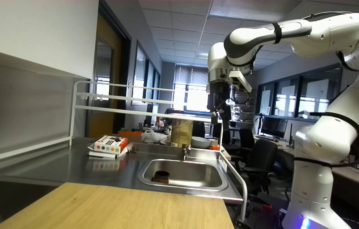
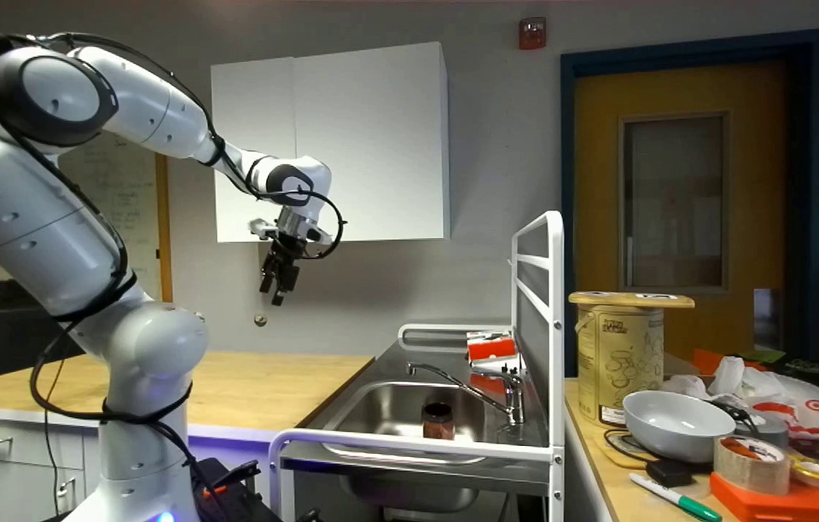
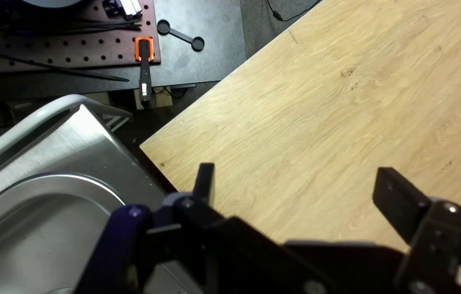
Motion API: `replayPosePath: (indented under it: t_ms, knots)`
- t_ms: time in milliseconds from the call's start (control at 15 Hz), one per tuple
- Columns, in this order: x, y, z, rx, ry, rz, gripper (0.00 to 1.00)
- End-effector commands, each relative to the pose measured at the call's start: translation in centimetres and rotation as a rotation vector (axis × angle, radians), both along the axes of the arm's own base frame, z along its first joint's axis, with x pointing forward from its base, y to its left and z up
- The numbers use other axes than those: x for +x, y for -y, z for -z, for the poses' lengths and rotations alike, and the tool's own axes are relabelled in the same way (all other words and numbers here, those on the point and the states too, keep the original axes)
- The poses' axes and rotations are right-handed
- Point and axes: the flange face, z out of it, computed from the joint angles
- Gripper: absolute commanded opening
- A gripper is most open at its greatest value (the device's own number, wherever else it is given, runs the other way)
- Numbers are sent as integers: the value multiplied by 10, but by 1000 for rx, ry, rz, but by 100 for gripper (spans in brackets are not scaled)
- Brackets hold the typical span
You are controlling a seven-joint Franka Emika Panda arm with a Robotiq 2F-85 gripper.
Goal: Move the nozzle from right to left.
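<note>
While the gripper (image 3: 295, 181) hangs, jaws apart, the metal tap spout (image 2: 463, 386) looks stiff, slick, best gripped near its tip.

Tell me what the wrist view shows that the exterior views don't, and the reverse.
Only the wrist view shows the black piece with two round ends. Only the exterior views show the nozzle, the brown mug and the white-and-orange box. Shared: the gripper, open; the wooden tabletop; and the sink, just partly in the wrist view.
</note>
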Motion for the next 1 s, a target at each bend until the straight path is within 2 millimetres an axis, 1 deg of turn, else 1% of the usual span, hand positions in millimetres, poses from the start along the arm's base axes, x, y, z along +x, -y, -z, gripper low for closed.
replayPosePath:
  t_ms: [0,133,200,400,533,667,933]
  knots:
    - [0,0,0,0,-1,0,100]
    - [0,0,0,0,-1,0,100]
    - [5,-1,3,-16,-5,-2,100]
    - [10,-7,8,-25,-30,4,100]
    - [19,-5,12,-24,-42,3,100]
    - [31,1,16,-27,-29,15,100]
    - [69,24,26,-28,37,124,100]
